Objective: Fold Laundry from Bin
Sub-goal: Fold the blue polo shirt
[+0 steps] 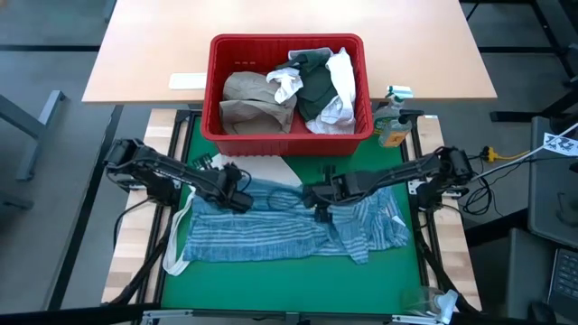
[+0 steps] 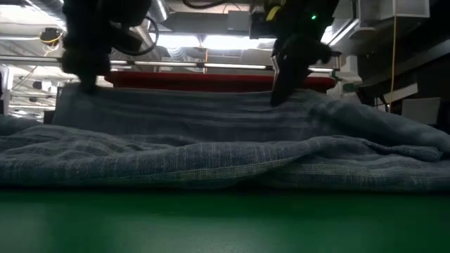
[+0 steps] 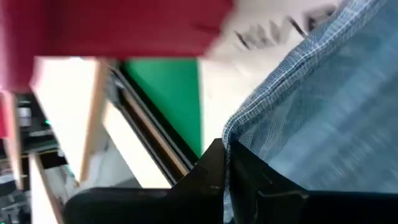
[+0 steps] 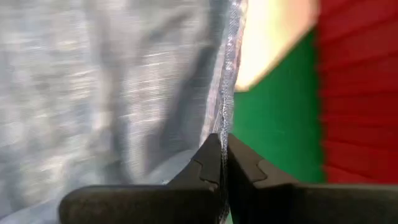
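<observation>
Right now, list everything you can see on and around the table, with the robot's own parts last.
blue-striped cloth: one, blue-grey, spread on the green mat
bin: one, red, behind the mat
tan shirt: one, in the bin, left side
dark green-grey top: one, in the bin, right side
white pieces: several, in the bin
bottles: two, yellowish, right of the bin
left gripper: shut on the cloth's far edge
right gripper: shut on the same edge

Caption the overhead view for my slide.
Both hands pinch the blue striped cloth's far edge before the red bin.
</observation>
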Robot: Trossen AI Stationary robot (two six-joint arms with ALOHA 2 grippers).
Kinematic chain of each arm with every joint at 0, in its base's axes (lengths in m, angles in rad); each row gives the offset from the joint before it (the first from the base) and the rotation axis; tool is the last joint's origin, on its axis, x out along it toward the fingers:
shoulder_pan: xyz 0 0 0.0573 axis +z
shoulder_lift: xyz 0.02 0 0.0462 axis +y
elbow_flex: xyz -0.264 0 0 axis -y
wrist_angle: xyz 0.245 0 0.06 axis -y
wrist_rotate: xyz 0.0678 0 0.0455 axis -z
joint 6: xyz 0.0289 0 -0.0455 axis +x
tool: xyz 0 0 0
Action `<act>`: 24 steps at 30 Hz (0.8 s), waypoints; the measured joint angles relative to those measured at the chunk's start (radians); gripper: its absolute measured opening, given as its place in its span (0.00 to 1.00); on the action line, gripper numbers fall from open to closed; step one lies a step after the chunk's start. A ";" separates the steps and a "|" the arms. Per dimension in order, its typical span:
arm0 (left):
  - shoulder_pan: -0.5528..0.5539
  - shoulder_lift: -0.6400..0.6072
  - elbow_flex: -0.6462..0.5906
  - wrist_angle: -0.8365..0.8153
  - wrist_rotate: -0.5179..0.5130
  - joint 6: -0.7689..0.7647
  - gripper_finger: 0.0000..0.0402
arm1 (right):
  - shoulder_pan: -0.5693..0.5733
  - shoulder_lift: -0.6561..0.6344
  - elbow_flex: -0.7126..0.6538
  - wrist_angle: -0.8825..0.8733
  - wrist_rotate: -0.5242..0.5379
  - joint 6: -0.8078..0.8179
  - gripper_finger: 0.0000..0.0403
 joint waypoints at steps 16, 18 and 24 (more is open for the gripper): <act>-0.346 0.000 0.000 0.209 0.394 -0.078 0.00 | 0.158 0.000 0.000 0.036 -0.291 -0.001 0.02; -0.380 0.000 0.000 0.245 0.427 -0.080 0.00 | 0.169 0.000 0.000 0.049 -0.315 -0.001 0.02; -0.458 0.000 0.000 0.379 0.491 -0.129 0.00 | 0.182 0.000 0.000 0.068 -0.392 -0.001 0.02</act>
